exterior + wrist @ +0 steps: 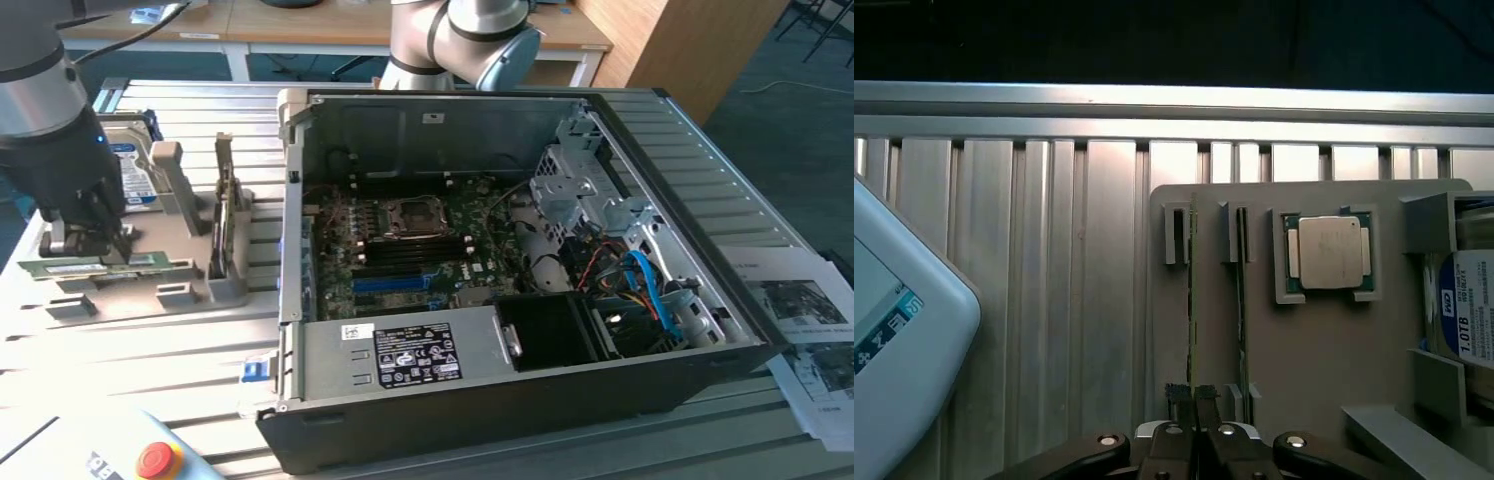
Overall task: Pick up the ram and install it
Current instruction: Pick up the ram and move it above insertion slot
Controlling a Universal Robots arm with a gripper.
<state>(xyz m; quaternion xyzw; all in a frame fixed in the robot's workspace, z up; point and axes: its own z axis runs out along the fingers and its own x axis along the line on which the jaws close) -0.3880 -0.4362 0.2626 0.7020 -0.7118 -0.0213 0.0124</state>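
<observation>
The ram (pixel 1192 290) is held on edge above its slot in the grey holder (pixel 1304 350), seen as a thin green line. My gripper (pixel 1194 400) is over its middle, with the two black fingertips (pixel 1176 398) pressed against either side of the stick. In the exterior view the gripper (pixel 83 238) is raised above the holder (pixel 160 285) at the exterior view's left, holding the green ram (pixel 74 268) with its white label. The open computer case (pixel 507 330) holds the motherboard with black memory slots (pixel 394 283).
A second stick (pixel 1242 300) stands in the neighbouring slot. A processor (pixel 1329 250) and a hard drive (pixel 1464 320) rest on the same holder. A white pendant (pixel 894 330) lies beside it, with a red stop button (pixel 158 458). Papers (pixel 801 320) lie at the exterior view's right.
</observation>
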